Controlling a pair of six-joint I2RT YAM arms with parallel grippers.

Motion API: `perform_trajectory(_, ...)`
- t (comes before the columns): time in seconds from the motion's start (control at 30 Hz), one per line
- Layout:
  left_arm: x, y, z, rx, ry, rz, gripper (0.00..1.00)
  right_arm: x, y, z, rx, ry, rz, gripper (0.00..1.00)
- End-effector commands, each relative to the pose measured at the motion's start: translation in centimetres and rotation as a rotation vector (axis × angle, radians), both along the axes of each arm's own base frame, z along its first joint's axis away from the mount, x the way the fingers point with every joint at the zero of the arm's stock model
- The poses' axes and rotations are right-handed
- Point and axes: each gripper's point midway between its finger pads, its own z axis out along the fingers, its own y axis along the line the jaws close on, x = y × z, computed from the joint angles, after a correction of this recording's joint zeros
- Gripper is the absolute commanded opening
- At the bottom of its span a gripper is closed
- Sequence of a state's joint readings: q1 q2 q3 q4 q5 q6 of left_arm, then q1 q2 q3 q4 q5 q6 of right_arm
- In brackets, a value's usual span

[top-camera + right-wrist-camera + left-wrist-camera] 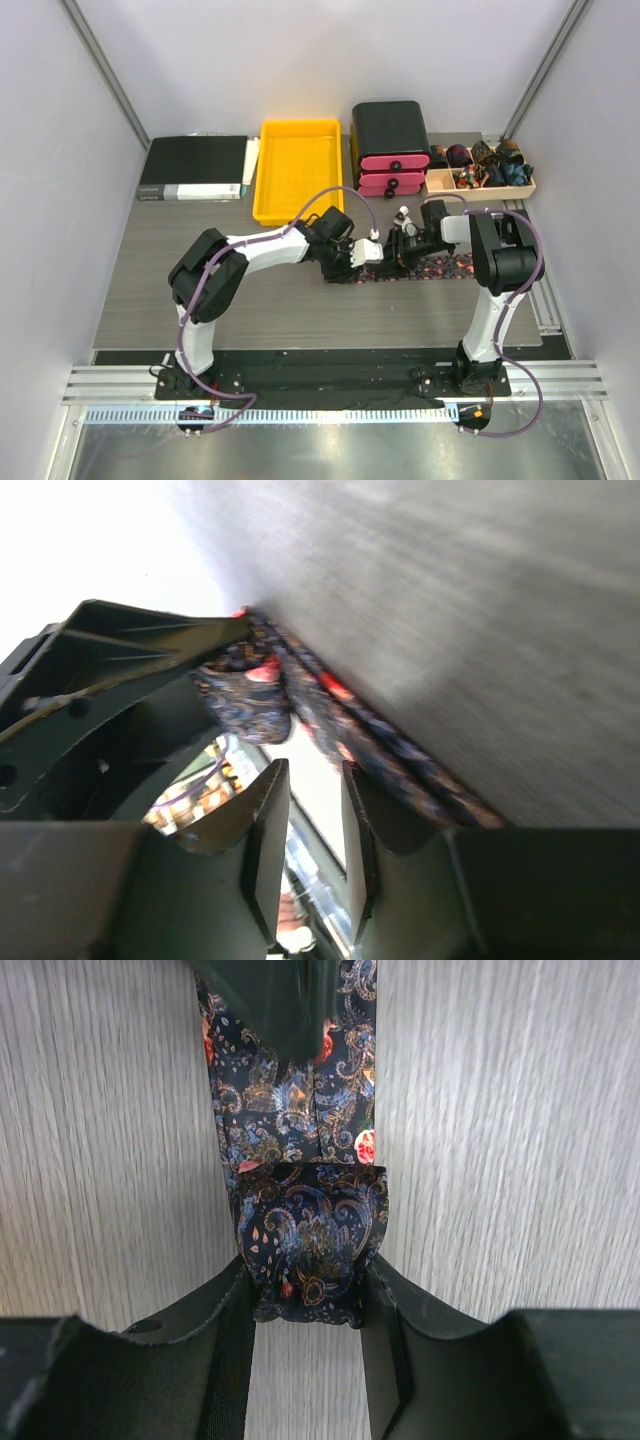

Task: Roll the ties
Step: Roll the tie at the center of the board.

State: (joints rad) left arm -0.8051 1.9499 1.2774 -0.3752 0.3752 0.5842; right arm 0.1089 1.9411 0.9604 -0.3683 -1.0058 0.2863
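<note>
One tie (440, 267), dark with a red, orange and blue pattern, lies flat across the table's middle right. In the left wrist view its near end is rolled into a small bundle (310, 1245), and the rest (295, 1090) runs away from it. My left gripper (305, 1290) is shut on that bundle, one finger on each side; it also shows in the top view (350, 265). My right gripper (312, 780) hangs low beside the tie (390, 755), jaws slightly apart with nothing between them. In the top view it (405, 247) is just right of the left gripper.
A yellow tray (297, 170) stands at the back middle, with a black box with pink drawers (392, 145) beside it. A wooden box (480, 185) at the back right holds several rolled ties. A black binder (195, 168) lies at the back left.
</note>
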Motion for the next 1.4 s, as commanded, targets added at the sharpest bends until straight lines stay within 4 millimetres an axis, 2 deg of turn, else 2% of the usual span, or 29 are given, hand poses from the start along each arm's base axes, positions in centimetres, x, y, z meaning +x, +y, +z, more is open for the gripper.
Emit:
perform_trajectory(0.0, -1.7, 4.3, -2.0, 0.218, 0.085, 0.031, 0.11, 1.1, -0.9, -0.4, -0.088, -0.069, 0.004, 0.31)
perform_trajectory(0.13, -1.7, 5.1, -1.8, 0.289, 0.105, 0.048, 0.11, -0.1, -1.4, -2.4, -0.127, -0.015, 0.007, 0.28)
perform_trajectory(0.17, -1.2, 4.6, -1.1, 0.287, 0.100, 0.046, 0.11, -0.6, -1.3, -2.5, -0.118, 0.000, 0.009, 0.27)
perform_trajectory(0.2, -1.7, 5.2, -1.0, 0.319, 0.131, 0.046, 0.11, -0.6, -1.1, -2.2, -0.104, -0.002, 0.003, 0.27)
perform_trajectory(0.3, -2.0, 4.9, -0.8, 0.340, 0.135, 0.016, 0.13, 0.0, -0.2, -0.2, -0.024, -0.033, -0.039, 0.27)
perform_trajectory(0.33, -2.0, 4.9, -1.0, 0.354, 0.132, 0.005, 0.13, -0.4, -0.1, 0.0, -0.009, -0.027, -0.057, 0.28)
perform_trajectory(0.37, -2.0, 4.8, -1.0, 0.359, 0.132, -0.003, 0.14, 0.7, 0.5, 0.9, 0.027, -0.045, -0.099, 0.30)
perform_trajectory(0.43, -2.2, 4.9, -1.2, 0.369, 0.146, -0.007, 0.15, 1.6, 1.1, 2.0, 0.066, -0.116, -0.127, 0.31)
perform_trajectory(0.47, -2.1, 4.8, -1.3, 0.369, 0.146, -0.007, 0.15, 1.6, 1.7, 2.5, 0.083, -0.097, -0.145, 0.31)
perform_trajectory(0.53, -2.2, 4.9, -1.5, 0.370, 0.149, -0.012, 0.15, 2.2, 2.5, 3.2, 0.119, -0.148, -0.165, 0.31)
perform_trajectory(0.57, -2.3, 4.8, -1.6, 0.366, 0.152, -0.014, 0.15, 2.4, 2.9, 3.6, 0.138, -0.116, -0.197, 0.31)
perform_trajectory(0.6, -2.3, 4.8, -1.6, 0.364, 0.153, -0.016, 0.15, 1.8, 3.5, 3.4, 0.146, -0.107, -0.195, 0.31)
perform_trajectory(0.67, -2.3, 4.8, -1.6, 0.356, 0.151, -0.017, 0.15, 2.2, 4.4, 3.8, 0.172, -0.139, -0.196, 0.31)
perform_trajectory(0.8, -2.5, 4.7, -1.8, 0.350, 0.157, -0.021, 0.15, 1.8, 6.1, 3.4, 0.201, -0.114, -0.197, 0.31)
perform_trajectory(0.97, -2.3, 4.7, -1.9, 0.347, 0.160, -0.015, 0.15, 1.5, 7.2, 2.0, 0.203, -0.087, -0.189, 0.33)
perform_trajectory(1.37, -2.2, 4.7, -2.1, 0.333, 0.169, -0.007, 0.15, 0.0, 7.1, -0.5, 0.112, -0.072, -0.134, 0.39)
